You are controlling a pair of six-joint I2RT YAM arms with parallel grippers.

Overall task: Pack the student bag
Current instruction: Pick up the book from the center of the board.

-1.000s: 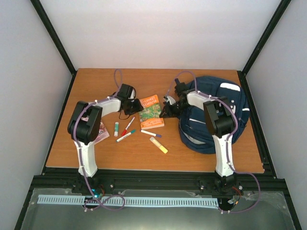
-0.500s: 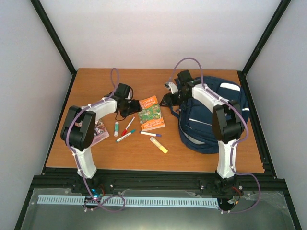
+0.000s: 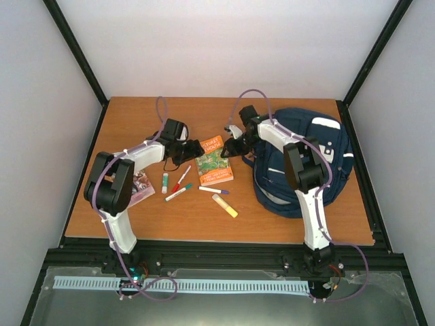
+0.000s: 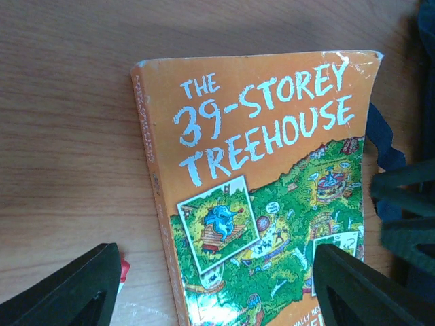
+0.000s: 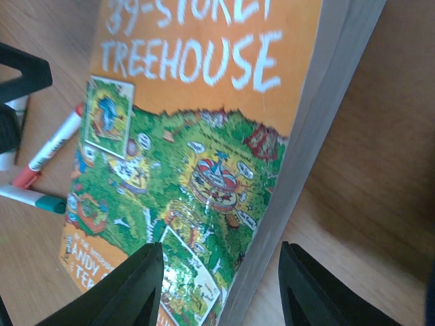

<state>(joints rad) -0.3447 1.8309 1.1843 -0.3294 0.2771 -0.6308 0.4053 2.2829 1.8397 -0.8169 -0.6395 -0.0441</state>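
The student bag (image 3: pixel 309 163), a navy backpack with white stripes, lies at the right of the table. An orange paperback, "The 39-Storey Treehouse" (image 3: pixel 214 161), lies flat just left of it. My left gripper (image 3: pixel 194 145) hovers at the book's far left corner. It is open: one finger (image 4: pixel 75 285) stands over the table left of the spine, the other (image 4: pixel 367 288) over the cover (image 4: pixel 265 190). My right gripper (image 3: pixel 228 146) is at the far right corner, open, straddling the book's page edge (image 5: pixel 319 129). Neither gripper holds anything.
Left of the book lie a glue stick (image 3: pixel 164 182), a red marker (image 3: pixel 181 179) and a green-capped marker (image 3: pixel 178 193). In front of it lie a purple-capped marker (image 3: pixel 213 190) and a yellow highlighter (image 3: pixel 225 205). A second book (image 3: pixel 141 187) lies under the left arm.
The left jaws have opened wide beside the book. The right gripper has shifted slightly near the book's far right corner and opened a little.
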